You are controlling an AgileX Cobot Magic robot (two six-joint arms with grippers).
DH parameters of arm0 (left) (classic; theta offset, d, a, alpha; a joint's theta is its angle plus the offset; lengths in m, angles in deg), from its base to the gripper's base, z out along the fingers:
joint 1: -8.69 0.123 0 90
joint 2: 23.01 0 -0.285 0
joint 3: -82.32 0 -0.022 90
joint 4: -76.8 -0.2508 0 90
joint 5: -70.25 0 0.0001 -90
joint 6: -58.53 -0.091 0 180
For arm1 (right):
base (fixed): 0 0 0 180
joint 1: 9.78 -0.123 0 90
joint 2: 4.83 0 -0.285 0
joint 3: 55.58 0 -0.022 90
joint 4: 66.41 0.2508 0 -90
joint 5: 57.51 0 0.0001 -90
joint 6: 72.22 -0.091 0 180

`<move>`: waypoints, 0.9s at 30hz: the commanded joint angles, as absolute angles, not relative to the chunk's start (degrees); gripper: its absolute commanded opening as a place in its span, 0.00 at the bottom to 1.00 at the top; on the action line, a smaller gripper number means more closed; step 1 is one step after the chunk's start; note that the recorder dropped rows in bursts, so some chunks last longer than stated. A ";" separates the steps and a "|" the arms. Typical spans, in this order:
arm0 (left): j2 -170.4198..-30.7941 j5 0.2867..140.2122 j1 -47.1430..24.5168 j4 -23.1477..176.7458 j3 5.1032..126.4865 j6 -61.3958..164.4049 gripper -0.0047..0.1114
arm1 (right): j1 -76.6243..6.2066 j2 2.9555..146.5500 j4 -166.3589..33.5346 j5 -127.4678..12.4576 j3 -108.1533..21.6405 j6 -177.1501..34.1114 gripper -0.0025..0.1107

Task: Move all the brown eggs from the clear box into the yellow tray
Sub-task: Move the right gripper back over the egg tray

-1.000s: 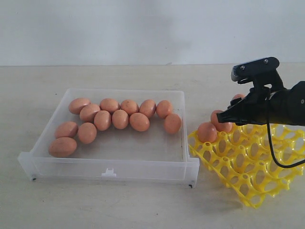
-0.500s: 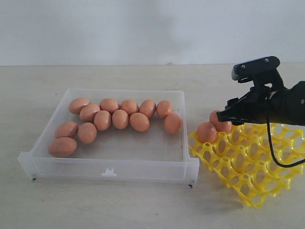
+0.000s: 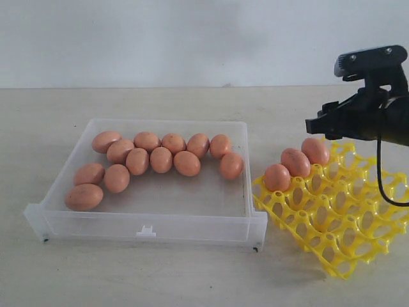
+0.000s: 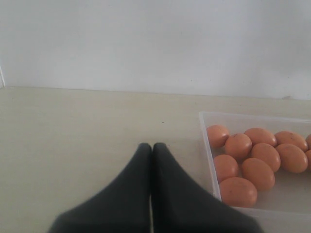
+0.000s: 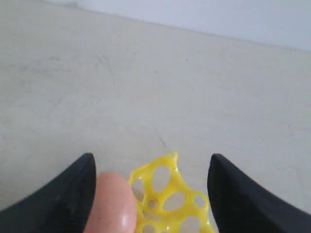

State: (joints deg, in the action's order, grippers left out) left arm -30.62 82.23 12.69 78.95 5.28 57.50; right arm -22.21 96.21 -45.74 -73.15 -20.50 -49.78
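Beige table (image 3: 160,275) meets a white wall (image 3: 192,38). On the left the box (image 3: 192,225) holds eggs (image 3: 161,159) bunched along its far side, thirteen as far as I can count. Just right of it, the tray (image 3: 345,256) carries three more in a row on its far-left edge. Above them hangs the right gripper (image 3: 316,126), jaws spread and empty. The left gripper (image 4: 150,148) is pressed closed on nothing, near the box.

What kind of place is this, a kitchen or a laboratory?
Probably a robot test bench: a pale table against a blank wall, with the clear box, the yellow tray and the right gripper.
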 commanded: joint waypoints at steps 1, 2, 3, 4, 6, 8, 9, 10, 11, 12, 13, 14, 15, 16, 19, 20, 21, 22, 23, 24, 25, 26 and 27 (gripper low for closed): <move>-30.79 81.89 12.73 78.83 5.10 57.37 0.00 | -22.54 90.89 -45.47 -71.28 -21.38 -50.09 0.53; -30.79 81.89 12.73 78.83 5.10 57.37 0.00 | -23.42 89.74 -45.47 -69.48 -22.14 -49.97 0.49; -30.79 81.89 12.73 78.83 5.10 57.37 0.00 | -24.28 88.79 -45.47 -67.21 -22.92 -49.63 0.47; -30.79 81.89 12.73 78.83 5.10 57.37 0.00 | -25.47 88.11 -45.61 -64.65 -24.08 -49.09 0.45; -30.79 81.89 12.73 78.83 5.10 57.37 0.00 | -28.34 87.67 -45.61 -59.68 -26.95 -49.09 0.42; -30.79 81.89 12.73 78.83 5.10 57.37 0.00 | -32.36 87.67 -45.61 -54.93 -30.17 -49.09 0.43; -30.79 81.89 12.73 78.83 5.10 57.37 0.00 | -34.55 87.67 -45.61 -53.46 -31.41 -49.19 0.43; -30.79 81.89 12.73 78.83 5.10 57.37 0.00 | -36.77 87.80 -45.61 -52.13 -32.95 -49.09 0.43; -30.79 81.89 12.73 78.83 5.10 57.37 0.00 | -39.06 88.12 -45.61 -51.57 -34.42 -49.09 0.43; -30.79 81.89 12.73 78.83 5.10 57.37 0.00 | -40.75 88.48 -45.61 -51.28 -35.52 -49.09 0.42; -30.79 81.89 12.73 78.83 5.10 57.37 0.00 | -42.70 89.15 -45.61 -51.18 -36.86 -48.97 0.41; -30.79 81.89 12.73 78.83 5.10 57.37 0.00 | -44.53 89.93 -45.61 -51.04 -38.20 -48.80 0.36; -30.79 81.89 12.73 78.83 5.10 57.37 0.00 | -46.99 91.88 -45.61 -50.31 -40.44 -48.24 0.24; -30.79 81.89 12.73 78.83 5.10 57.37 0.00 | -47.93 93.28 -45.61 -49.62 -41.62 -48.09 0.16; -30.79 81.89 12.73 78.83 5.10 57.37 0.00 | -50.44 100.94 -45.75 -43.29 -47.64 -48.09 0.04; -30.79 81.89 12.73 78.83 5.10 57.37 0.00 | -50.86 102.55 -45.75 -41.74 -48.93 -48.65 0.05; -30.79 81.89 12.73 78.83 5.10 57.37 0.00 | -50.97 105.69 -46.00 -39.05 -51.37 -50.86 0.11; -30.79 81.89 12.73 78.83 5.10 57.37 0.00 | -50.97 107.33 -46.32 -37.46 -52.67 -52.43 0.15; -30.79 81.89 12.73 78.83 5.10 57.37 0.00 | -50.97 109.81 -47.23 -35.09 -55.16 -53.95 0.24; -30.79 81.89 12.73 78.83 5.10 57.37 0.00 | -50.97 111.78 -47.93 -33.09 -57.10 -55.05 0.33; -30.79 81.89 12.73 78.83 5.10 57.37 0.00 | -50.97 113.65 -48.23 -31.31 -59.22 -56.60 0.39; -30.79 81.89 12.73 78.83 5.10 57.37 0.00 | -50.97 115.53 -48.86 -29.55 -61.38 -59.46 0.41; -30.79 81.89 12.73 78.83 5.10 57.37 0.00 | -50.97 117.02 -49.35 -28.39 -63.49 -62.75 0.39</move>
State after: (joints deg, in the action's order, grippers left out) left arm -30.62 82.23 12.69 78.95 5.28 57.50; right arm -50.97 114.78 -47.98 -30.93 -60.21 -58.14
